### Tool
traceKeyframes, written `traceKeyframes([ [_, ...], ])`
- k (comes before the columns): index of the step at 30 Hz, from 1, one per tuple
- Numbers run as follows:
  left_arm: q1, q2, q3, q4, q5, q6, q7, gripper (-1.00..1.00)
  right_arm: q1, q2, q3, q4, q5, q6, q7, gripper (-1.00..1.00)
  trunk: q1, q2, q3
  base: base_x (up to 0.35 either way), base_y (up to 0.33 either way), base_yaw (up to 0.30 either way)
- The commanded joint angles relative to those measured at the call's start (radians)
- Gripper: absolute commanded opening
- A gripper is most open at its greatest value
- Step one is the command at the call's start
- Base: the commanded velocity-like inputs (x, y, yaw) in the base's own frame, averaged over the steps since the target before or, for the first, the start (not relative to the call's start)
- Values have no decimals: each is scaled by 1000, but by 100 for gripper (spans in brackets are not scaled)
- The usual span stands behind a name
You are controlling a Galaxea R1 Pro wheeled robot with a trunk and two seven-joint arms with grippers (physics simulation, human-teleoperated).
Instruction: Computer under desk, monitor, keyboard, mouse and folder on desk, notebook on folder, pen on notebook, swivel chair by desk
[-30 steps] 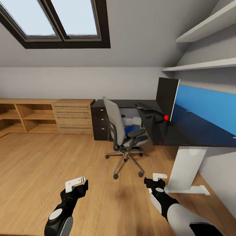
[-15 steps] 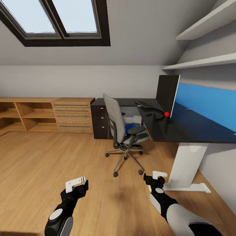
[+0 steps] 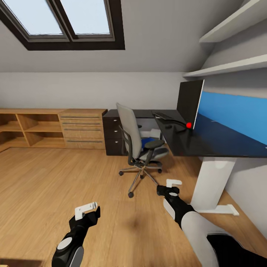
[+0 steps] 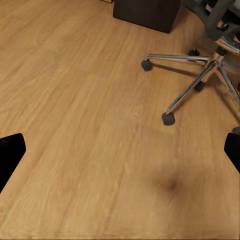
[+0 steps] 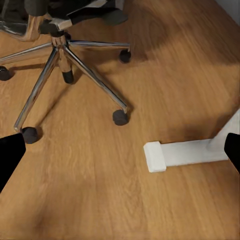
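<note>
The grey swivel chair [image 3: 134,142] stands on the wood floor in front of the black desk [image 3: 207,146], its back turned toward me. On its seat lies the blue folder [image 3: 148,141]. The monitor [image 3: 190,101] stands on the desk, seen nearly edge-on, with a flat dark keyboard [image 3: 165,118] beside it. Mouse, notebook, pen and computer are too small or hidden to make out. My left gripper [image 3: 91,211] hangs open low over the floor. My right gripper [image 3: 168,186] is open too, short of the chair's chrome base [image 5: 65,55], which also shows near the left gripper [image 4: 200,85].
A low light-wood shelving unit [image 3: 52,128] lines the far wall on the left. Dark drawers [image 3: 113,137] stand behind the chair. The desk's white leg and foot [image 5: 185,152] lie close to my right gripper. Wall shelves [image 3: 230,66] hang above the desk, and a skylight [image 3: 63,22] sits overhead.
The camera has sunk a little. My right gripper has risen and reached forward toward the chair base; the left gripper has sunk slightly.
</note>
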Motion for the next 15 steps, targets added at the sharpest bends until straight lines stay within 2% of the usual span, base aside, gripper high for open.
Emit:
traceKeyframes([
  [1, -1, -1, -3, 22, 10, 2, 9, 100, -23, 4, -7, 2, -12, -1, 0, 100, 4, -8, -4, 0, 0, 0],
  [6, -1, -1, -4, 24, 10, 1, 10, 100, -28, 5, -8, 24, -13, -86, 1, 100, 23, -43, -20, 0, 0, 0],
  [15, -1, -1, -3, 23, 10, 1, 7, 100, -27, 4, -7, 21, -10, -100, -5, 100, 57, -106, -48, 0, 0, 0],
])
